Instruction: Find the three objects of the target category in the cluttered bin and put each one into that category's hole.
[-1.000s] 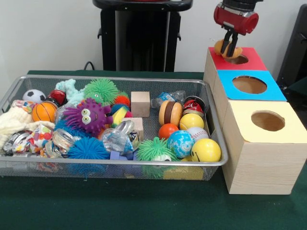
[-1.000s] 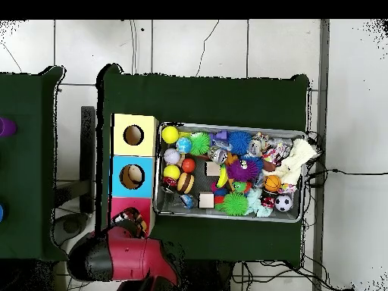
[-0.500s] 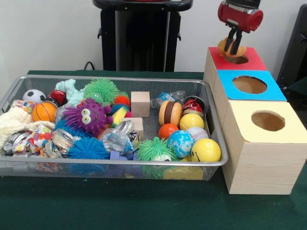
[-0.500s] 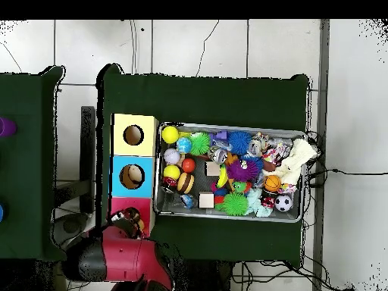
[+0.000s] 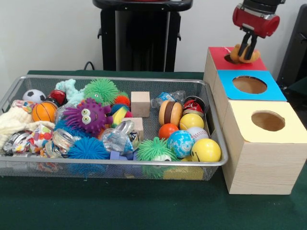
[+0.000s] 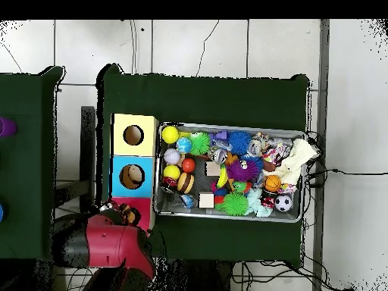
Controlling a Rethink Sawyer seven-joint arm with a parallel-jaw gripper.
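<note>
The green worktop (image 5: 144, 211) is carrying a mesh bin (image 5: 110, 165) crowded with toys and, just beside it, a row of wooden boxes. The red-topped box (image 5: 225, 57), farthest back, is sitting under the tool (image 5: 246, 50), which is pinching an orange ring-shaped toy (image 5: 243, 54) above its hole, probably so it can fall into that hole.
</note>
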